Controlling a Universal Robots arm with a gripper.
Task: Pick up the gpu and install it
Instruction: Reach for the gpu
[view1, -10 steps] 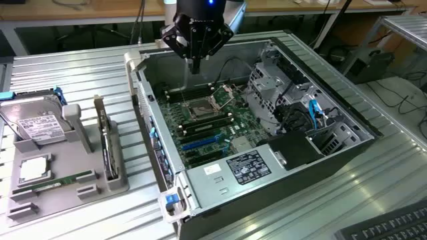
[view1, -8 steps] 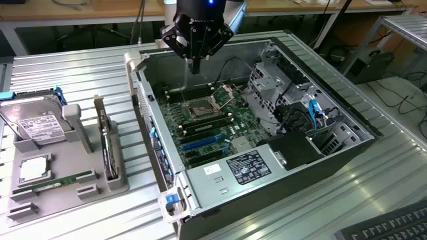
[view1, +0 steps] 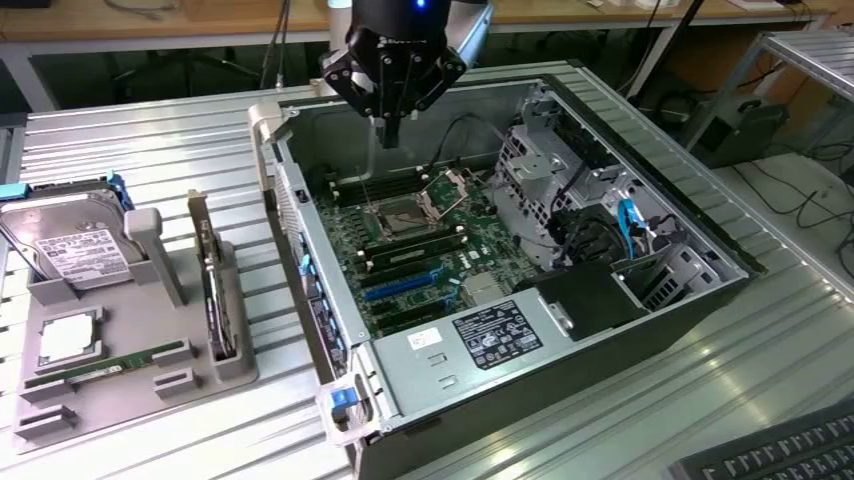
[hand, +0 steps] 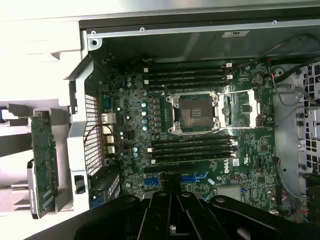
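The gpu (view1: 214, 285) stands on edge in a slot of the grey holder (view1: 160, 385) on the exterior view's left, outside the computer case (view1: 694, 250). In the wrist view its green board (hand: 44, 160) lies beside the case wall. My gripper (view1: 390, 135) hangs above the back part of the open case, over the motherboard (view1: 427, 245), well apart from the gpu. Its fingers are shut together with nothing between them. In the wrist view the gripper (hand: 169, 184) points down toward the blue expansion slots (hand: 192, 177) on the motherboard (hand: 130, 130).
A silver hard drive (view1: 74, 250) leans in the grey holder, with a memory stick (view1: 114, 362) and a small silver square chip (view1: 67, 340) nearby. Inside the case are an open processor socket (hand: 195, 111), a power supply (view1: 494, 330) and drive cages (view1: 561, 170).
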